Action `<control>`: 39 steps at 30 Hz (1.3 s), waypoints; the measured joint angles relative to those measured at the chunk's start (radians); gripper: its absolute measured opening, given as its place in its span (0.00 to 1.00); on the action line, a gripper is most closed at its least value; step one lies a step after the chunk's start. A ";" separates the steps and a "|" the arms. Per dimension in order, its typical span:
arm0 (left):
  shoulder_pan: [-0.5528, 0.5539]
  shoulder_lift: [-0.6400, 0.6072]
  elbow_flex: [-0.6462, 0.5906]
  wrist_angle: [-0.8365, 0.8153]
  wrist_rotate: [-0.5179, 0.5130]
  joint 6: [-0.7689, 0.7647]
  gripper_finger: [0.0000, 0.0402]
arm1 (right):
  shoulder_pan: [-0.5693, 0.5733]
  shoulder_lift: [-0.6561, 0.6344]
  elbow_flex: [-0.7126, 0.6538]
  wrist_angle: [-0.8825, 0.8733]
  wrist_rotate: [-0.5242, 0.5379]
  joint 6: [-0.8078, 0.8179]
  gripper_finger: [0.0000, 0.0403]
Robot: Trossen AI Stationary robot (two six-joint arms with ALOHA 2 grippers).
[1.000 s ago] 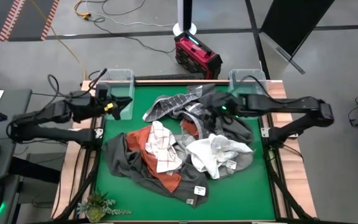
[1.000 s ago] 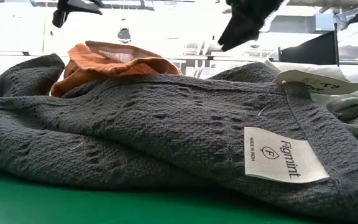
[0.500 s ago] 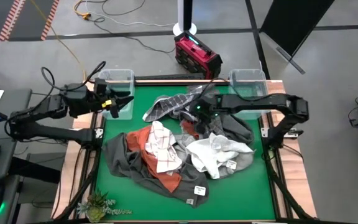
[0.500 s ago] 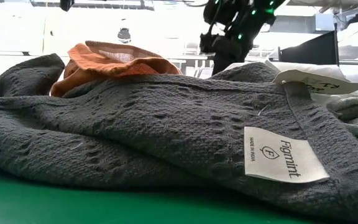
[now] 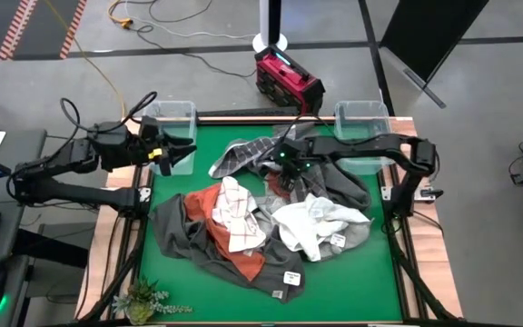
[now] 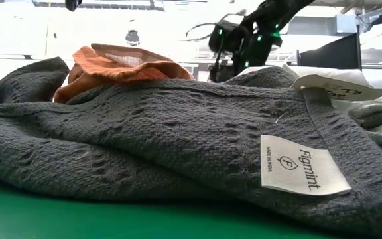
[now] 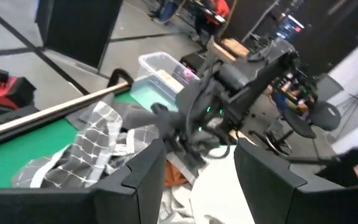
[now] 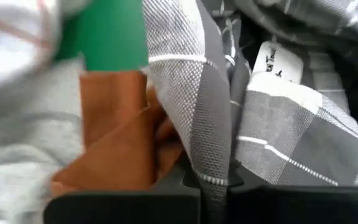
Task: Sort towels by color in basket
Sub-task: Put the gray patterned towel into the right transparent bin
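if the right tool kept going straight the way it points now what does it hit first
Most likely the grey checked towel: the right tool is down in the pile with that cloth between its fingers, an orange towel right beside it.

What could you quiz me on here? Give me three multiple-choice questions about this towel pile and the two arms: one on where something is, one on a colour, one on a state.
1. Where is the right gripper?
A. Down on the towel pile
B. Inside a clear bin
C. Off the table

2. What colour is the mat under the towels?
A. Blue
B. Green
C. Red

3. What is the right gripper doing?
A. Hanging open, empty
B. Shut on the grey checked towel
C. Holding a plant

Answers:
1 A: the high view shows it reaching into the pile's far side.
2 B: bare green shows around the pile.
3 B: the right wrist view shows checked cloth pinched between its fingers.
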 joint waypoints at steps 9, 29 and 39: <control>0.000 0.008 -0.001 0.013 -0.080 0.099 0.45 | 0.002 -0.229 0.081 -0.020 0.027 0.151 0.05; 0.185 0.269 -0.002 0.337 -0.033 0.306 0.45 | -0.175 -0.588 0.385 0.071 0.198 -0.282 0.05; 0.328 0.299 -0.002 0.506 0.217 0.348 0.45 | -0.183 -0.713 0.393 0.537 0.299 -0.621 0.06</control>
